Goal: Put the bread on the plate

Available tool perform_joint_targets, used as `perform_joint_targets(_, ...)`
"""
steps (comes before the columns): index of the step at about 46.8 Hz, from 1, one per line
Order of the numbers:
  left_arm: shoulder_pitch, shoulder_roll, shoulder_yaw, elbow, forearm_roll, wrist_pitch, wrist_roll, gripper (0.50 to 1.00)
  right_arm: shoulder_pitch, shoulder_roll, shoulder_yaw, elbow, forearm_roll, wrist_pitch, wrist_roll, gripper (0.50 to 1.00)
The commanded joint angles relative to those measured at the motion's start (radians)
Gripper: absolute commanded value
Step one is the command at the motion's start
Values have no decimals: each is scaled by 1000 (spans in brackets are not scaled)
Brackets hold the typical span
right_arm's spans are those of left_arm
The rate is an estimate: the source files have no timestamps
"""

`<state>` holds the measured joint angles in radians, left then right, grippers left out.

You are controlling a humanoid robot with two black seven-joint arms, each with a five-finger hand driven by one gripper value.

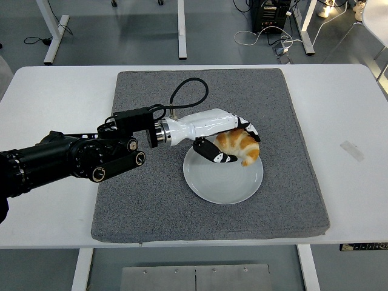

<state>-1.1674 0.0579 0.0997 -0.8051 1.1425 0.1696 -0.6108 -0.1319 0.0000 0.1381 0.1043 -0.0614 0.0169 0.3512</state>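
A golden-brown croissant [240,147] is held in my left hand [232,143], whose black-tipped white fingers curl around it. The hand holds the bread over the upper right part of the pale grey plate [215,182], which lies on the dark grey mat [151,200]. Whether the croissant touches the plate cannot be told. My left arm reaches in from the left edge across the mat. My right hand is out of view.
The grey mat covers the middle of the white table [345,109]. A small strip of tape [352,150] lies on the table at the right. Table legs and cables show on the floor beyond the far edge.
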Motion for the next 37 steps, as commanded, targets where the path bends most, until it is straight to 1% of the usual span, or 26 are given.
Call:
perform_joint_targets(1,3,-15,23,11,2,1,0,757,0,0,0,0,0,0,0,1000)
perform_joint_targets(10,-9,-15,126,15,9,5,0,761,0,0,0,0,0,0,0,1000)
perform_joint_targets(15,-14,-15,158,15,13,10,0,763,0,0,0,0,0,0,0,1000)
perform_joint_targets(33,-8,-9,158,24,16,11,0,766,0,0,0,0,0,0,0,1000)
perform_joint_targets(37,-6,-7,155,24,5,11,0,787,0,0,0,0,0,0,0,1000)
